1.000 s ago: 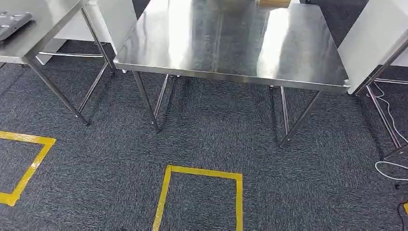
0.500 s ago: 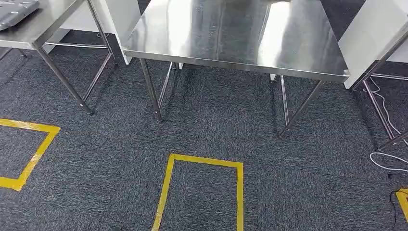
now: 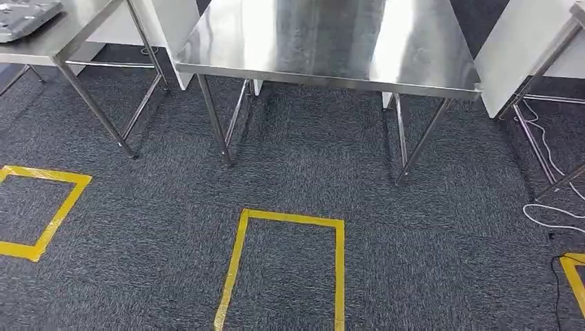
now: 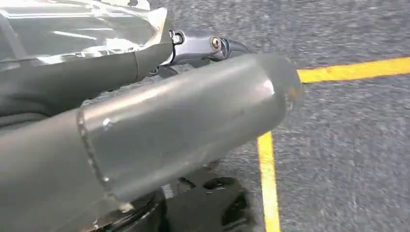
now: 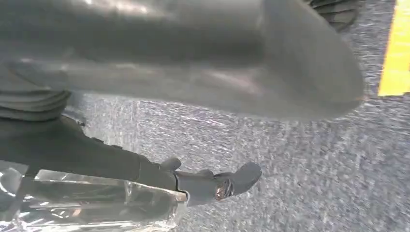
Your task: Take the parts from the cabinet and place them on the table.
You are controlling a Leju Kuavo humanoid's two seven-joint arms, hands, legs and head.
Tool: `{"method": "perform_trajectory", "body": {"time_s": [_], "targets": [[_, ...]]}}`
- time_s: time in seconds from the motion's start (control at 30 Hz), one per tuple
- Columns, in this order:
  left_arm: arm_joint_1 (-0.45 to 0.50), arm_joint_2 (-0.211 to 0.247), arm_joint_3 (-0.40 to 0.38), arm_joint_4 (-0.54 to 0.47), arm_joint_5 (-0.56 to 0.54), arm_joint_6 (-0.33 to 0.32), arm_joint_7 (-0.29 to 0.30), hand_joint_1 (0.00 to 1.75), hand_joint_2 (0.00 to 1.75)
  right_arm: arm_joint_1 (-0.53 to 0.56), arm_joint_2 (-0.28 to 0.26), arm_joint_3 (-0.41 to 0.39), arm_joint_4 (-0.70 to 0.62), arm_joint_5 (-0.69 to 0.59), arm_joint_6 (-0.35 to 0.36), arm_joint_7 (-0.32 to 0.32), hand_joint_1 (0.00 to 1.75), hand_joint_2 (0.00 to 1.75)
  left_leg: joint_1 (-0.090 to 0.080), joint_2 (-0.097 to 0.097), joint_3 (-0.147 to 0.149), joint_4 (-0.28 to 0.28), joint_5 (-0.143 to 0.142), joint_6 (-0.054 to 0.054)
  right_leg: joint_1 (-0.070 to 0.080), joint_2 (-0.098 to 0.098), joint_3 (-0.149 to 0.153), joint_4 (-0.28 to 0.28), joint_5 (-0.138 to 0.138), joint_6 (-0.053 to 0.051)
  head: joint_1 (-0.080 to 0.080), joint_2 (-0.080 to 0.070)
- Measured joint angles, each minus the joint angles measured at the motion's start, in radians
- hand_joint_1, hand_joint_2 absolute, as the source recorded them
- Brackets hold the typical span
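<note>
The steel table (image 3: 324, 41) stands ahead of me in the head view, its shiny top bare where I see it. In the left wrist view my left hand (image 4: 145, 121) hangs over the carpet, its dark fingers (image 4: 87, 72) open and empty, the hand itself in clear plastic wrap (image 4: 82, 29), with the thick grey thumb in front. My right hand (image 5: 169, 63) appears in the right wrist view, where it too is open and empty, in clear plastic wrap (image 5: 96, 205).
A second steel table (image 3: 69, 34) at the left carries a grey tray (image 3: 27, 10). White panels (image 3: 510, 55) flank the middle table. Yellow tape squares (image 3: 238, 265) mark the dark carpet. White cables (image 3: 552, 214) lie at the right by another table leg.
The whole head picture has shifted: the camera has moved, so the table and the tape squares sit higher in frame. Nothing on the floor or tables has itself moved.
</note>
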State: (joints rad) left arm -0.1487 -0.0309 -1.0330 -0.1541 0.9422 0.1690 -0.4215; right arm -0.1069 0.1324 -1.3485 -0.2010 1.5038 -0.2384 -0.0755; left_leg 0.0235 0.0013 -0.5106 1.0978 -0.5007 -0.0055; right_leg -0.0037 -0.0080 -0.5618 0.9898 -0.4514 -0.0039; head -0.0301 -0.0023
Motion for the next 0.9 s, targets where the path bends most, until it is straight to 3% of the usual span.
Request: {"method": "perform_trajectory", "body": {"time_s": [0.03, 0.07, 0.1, 0.13, 0.17, 0.2, 0.23, 0.27, 0.3, 0.33, 0.4, 0.43, 0.5, 0.53, 0.57, 0.6, 0.67, 0.7, 0.73, 0.77, 0.8, 0.83, 0.87, 0.9], "targets": [[-0.002, -0.001, 0.0, 0.0, 0.0, 0.0, 0.0, 0.0, 0.0, -0.001, 0.0, 0.0, 0.0, 0.002, 0.0, 0.0, 0.0, 0.0, -0.005, -0.002, 0.037, -0.062, -0.028, 0.003, 0.007, 0.0, -0.014, 0.012, 0.003, 0.005, 0.0, 0.0], [-0.003, -0.001, 0.0, 0.0, 0.0, 0.0, -0.001, 0.0, 0.0, -0.001, 0.0, 0.0, 0.0, 0.002, 0.0, 0.0, 0.0, 0.0, -0.007, -0.004, 0.04, -0.077, -0.034, 0.009, 0.005, -0.001, -0.017, 0.014, 0.008, 0.013, 0.004, 0.0], [-0.002, -0.001, 0.0, 0.0, 0.0, 0.0, -0.002, 0.0, 0.0, -0.002, 0.0, 0.0, 0.0, 0.002, -0.001, 0.0, 0.0, 0.0, -0.011, -0.004, 0.033, -0.079, -0.034, 0.01, 0.004, -0.002, -0.021, 0.015, 0.016, 0.024, 0.002, 0.0], [-0.002, -0.001, 0.0, 0.0, 0.0, 0.001, -0.002, 0.0, 0.0, -0.002, 0.0, 0.0, 0.0, 0.002, -0.001, 0.0, 0.0, 0.0, -0.014, -0.004, 0.03, -0.08, -0.034, 0.01, 0.002, -0.003, -0.026, 0.015, 0.025, 0.03, 0.001, 0.0], [-0.002, -0.002, 0.0, 0.0, 0.0, 0.002, -0.002, 0.0, 0.0, 0.0, 0.0, 0.0, 0.0, 0.004, -0.002, 0.0, 0.0, 0.0, -0.01, -0.003, 0.025, -0.097, -0.03, 0.017, 0.009, -0.001, -0.032, 0.016, 0.031, 0.039, 0.002, 0.0], [-0.003, -0.004, 0.0, 0.0, 0.003, 0.002, -0.002, 0.0, 0.0, -0.001, -0.001, 0.0, 0.0, 0.005, -0.002, 0.0, 0.0, 0.0, -0.004, 0.002, 0.016, -0.098, -0.016, 0.035, 0.005, -0.002, -0.044, 0.031, 0.011, 0.04, 0.003, 0.0], [-0.003, -0.004, 0.0, 0.0, 0.006, 0.003, -0.002, 0.0, 0.0, 0.001, -0.002, 0.0, 0.0, 0.008, -0.002, 0.0, 0.0, 0.0, -0.006, 0.002, -0.001, -0.099, -0.005, 0.051, 0.005, 0.002, -0.068, 0.072, -0.039, 0.031, 0.004, 0.0], [-0.002, -0.005, 0.0, 0.0, 0.011, 0.004, -0.004, 0.0, 0.0, 0.002, -0.002, 0.001, 0.0, 0.012, -0.002, 0.0, 0.0, 0.0, -0.008, 0.002, -0.012, -0.099, 0.005, 0.058, 0.002, 0.003, -0.084, 0.13, -0.087, 0.023, 0.008, 0.0], [-0.001, -0.007, 0.0, 0.0, 0.011, 0.006, -0.006, 0.0, 0.0, 0.003, -0.002, 0.001, 0.0, 0.015, -0.001, 0.0, 0.0, 0.0, -0.009, 0.002, -0.026, -0.098, 0.016, 0.059, 0.001, 0.003, -0.103, 0.202, -0.131, 0.019, 0.008, 0.0], [0.0, -0.008, 0.0, 0.0, 0.013, 0.006, -0.01, 0.0, 0.0, 0.002, -0.002, 0.002, 0.0, 0.018, 0.002, 0.0, 0.0, 0.0, -0.01, 0.003, -0.043, -0.098, 0.029, 0.059, -0.001, 0.003, -0.119, 0.278, -0.162, 0.021, 0.008, 0.0], [0.0, -0.009, 0.001, 0.0, 0.013, 0.006, -0.011, 0.0, 0.0, 0.003, -0.002, 0.002, 0.0, 0.021, 0.002, 0.0, 0.0, 0.0, -0.01, 0.005, -0.058, -0.098, 0.041, 0.058, -0.004, 0.003, -0.12, 0.318, -0.163, 0.029, 0.01, 0.0], [0.001, -0.01, 0.0, 0.0, 0.013, 0.006, -0.013, 0.0, 0.0, 0.003, -0.003, 0.003, 0.0, 0.023, 0.002, 0.0, 0.0, 0.0, -0.01, 0.006, -0.074, -0.097, 0.054, 0.056, -0.005, 0.004, -0.1, 0.318, -0.138, 0.044, 0.008, 0.0], [0.003, -0.013, 0.0, 0.0, 0.014, 0.006, -0.016, 0.0, 0.0, 0.002, -0.006, 0.004, 0.0, 0.023, 0.003, 0.0, 0.0, 0.0, -0.01, 0.007, -0.101, -0.097, 0.075, 0.051, -0.008, 0.003, -0.013, 0.217, -0.075, 0.067, 0.009, 0.0], [0.003, -0.014, 0.0, 0.0, 0.014, 0.005, -0.017, 0.0, 0.0, 0.001, -0.008, 0.005, 0.0, 0.023, 0.003, 0.0, 0.0, 0.0, -0.01, 0.006, -0.112, -0.097, 0.088, 0.046, -0.011, 0.003, 0.059, 0.116, -0.067, 0.066, 0.01, 0.0], [0.003, -0.014, 0.0, 0.0, 0.014, 0.003, -0.018, 0.0, 0.0, -0.002, -0.008, 0.006, 0.0, 0.022, 0.005, 0.0, 0.0, 0.0, -0.014, 0.006, -0.117, -0.095, 0.096, 0.038, -0.008, 0.004, 0.135, 0.013, -0.089, 0.053, 0.01, 0.0], [0.003, -0.015, 0.001, 0.0, 0.014, 0.002, -0.019, 0.0, 0.0, -0.005, -0.01, 0.007, 0.0, 0.021, 0.005, 0.0, 0.0, 0.0, -0.015, 0.008, -0.121, -0.094, 0.107, 0.031, 0.004, 0.006, 0.168, -0.062, -0.11, 0.044, 0.01, 0.0], [0.001, -0.016, 0.0, 0.0, 0.012, 0.0, -0.019, 0.0, 0.0, -0.004, -0.009, 0.007, 0.0, 0.017, 0.005, 0.0, 0.0, 0.0, -0.013, 0.01, -0.121, -0.099, 0.125, 0.023, 0.005, 0.008, 0.145, -0.047, -0.1, 0.038, 0.009, 0.0], [0.002, -0.016, 0.0, 0.0, 0.012, -0.002, -0.019, 0.0, 0.0, -0.001, -0.01, 0.007, 0.0, 0.016, 0.005, 0.0, 0.0, 0.0, -0.013, 0.009, -0.125, -0.1, 0.135, 0.013, 0.0, 0.008, 0.138, -0.046, -0.09, 0.024, 0.006, 0.0], [0.002, -0.016, 0.0, 0.0, 0.012, -0.002, -0.019, 0.0, 0.0, -0.001, -0.009, 0.007, 0.0, 0.015, 0.005, 0.0, 0.0, 0.0, -0.007, 0.007, -0.129, -0.09, 0.117, 0.01, -0.019, 0.005, 0.136, -0.046, -0.082, 0.014, 0.006, 0.0], [0.003, -0.016, 0.0, 0.0, 0.012, -0.003, -0.018, 0.0, 0.0, 0.0, -0.008, 0.006, 0.0, 0.013, 0.005, 0.001, 0.0, 0.0, -0.006, 0.005, -0.139, -0.064, 0.067, 0.006, -0.012, 0.001, 0.126, -0.046, -0.073, 0.004, 0.006, 0.0], [0.004, -0.016, 0.0, 0.0, 0.012, -0.005, -0.015, 0.0, 0.0, 0.0, -0.01, 0.006, 0.0, 0.013, 0.005, 0.001, 0.0, 0.0, -0.004, 0.005, -0.153, -0.004, -0.003, 0.003, -0.011, -0.002, 0.116, -0.044, -0.062, -0.01, 0.002, 0.0], [0.004, -0.016, 0.0, 0.0, 0.012, -0.007, -0.015, 0.0, 0.0, 0.0, -0.01, 0.006, 0.0, 0.013, 0.005, 0.001, 0.0, 0.0, -0.004, 0.005, -0.167, 0.051, -0.046, 0.0, -0.008, -0.003, 0.106, -0.043, -0.055, -0.013, 0.003, 0.0], [0.004, -0.016, 0.0, 0.0, 0.012, -0.008, -0.014, 0.0, 0.0, 0.0, -0.009, 0.006, 0.0, 0.013, 0.005, 0.001, 0.0, 0.0, -0.004, 0.004, -0.191, 0.152, -0.099, -0.005, -0.005, -0.004, 0.087, -0.04, -0.041, -0.015, 0.003, 0.0], [0.004, -0.016, 0.0, 0.0, 0.013, -0.008, -0.014, 0.0, 0.0, 0.0, -0.009, 0.006, 0.0, 0.013, 0.005, 0.001, 0.0, 0.0, -0.003, 0.003, -0.202, 0.213, -0.112, -0.008, -0.003, -0.005, 0.071, -0.034, -0.032, -0.015, 0.003, 0.0]]}}
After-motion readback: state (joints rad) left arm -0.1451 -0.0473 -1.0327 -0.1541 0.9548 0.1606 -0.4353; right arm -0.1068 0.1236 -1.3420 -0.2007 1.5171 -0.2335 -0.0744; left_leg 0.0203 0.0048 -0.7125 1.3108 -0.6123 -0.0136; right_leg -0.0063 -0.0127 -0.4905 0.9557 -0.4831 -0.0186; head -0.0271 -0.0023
